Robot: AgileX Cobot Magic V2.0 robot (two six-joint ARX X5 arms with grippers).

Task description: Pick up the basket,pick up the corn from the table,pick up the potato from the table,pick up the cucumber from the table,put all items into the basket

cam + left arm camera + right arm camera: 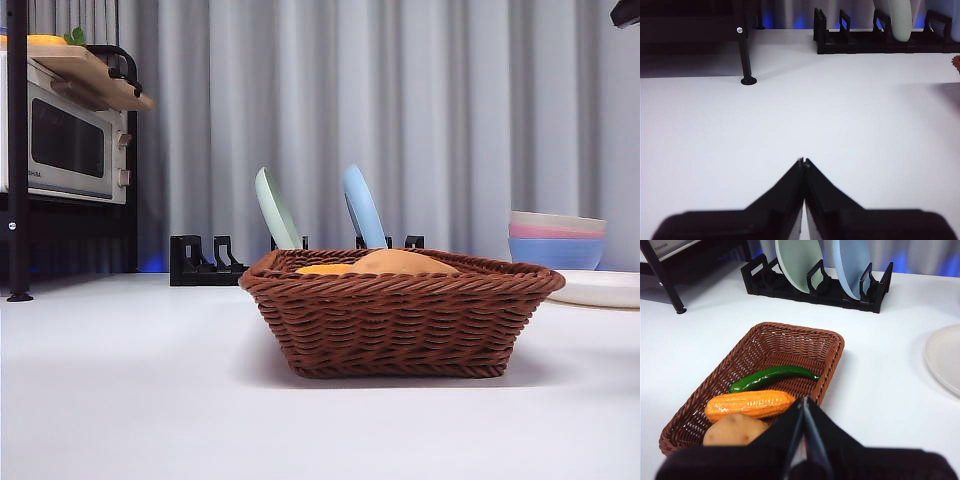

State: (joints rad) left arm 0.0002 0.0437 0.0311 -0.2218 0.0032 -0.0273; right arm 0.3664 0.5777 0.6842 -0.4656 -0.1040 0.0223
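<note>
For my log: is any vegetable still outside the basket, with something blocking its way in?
No. The corn, potato and cucumber already lie inside the basket, so nothing remains to be blocked.

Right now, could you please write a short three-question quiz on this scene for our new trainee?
1. True or false: the cucumber lies on the table beside the basket.
2. Which item lies between the cucumber and the potato? A) a plate B) the corn C) a bowl
3. Fill in: both the left gripper and the right gripper are ____.

Key: 1. False, it lies in the basket. 2. B. 3. shut, and holding nothing.
</note>
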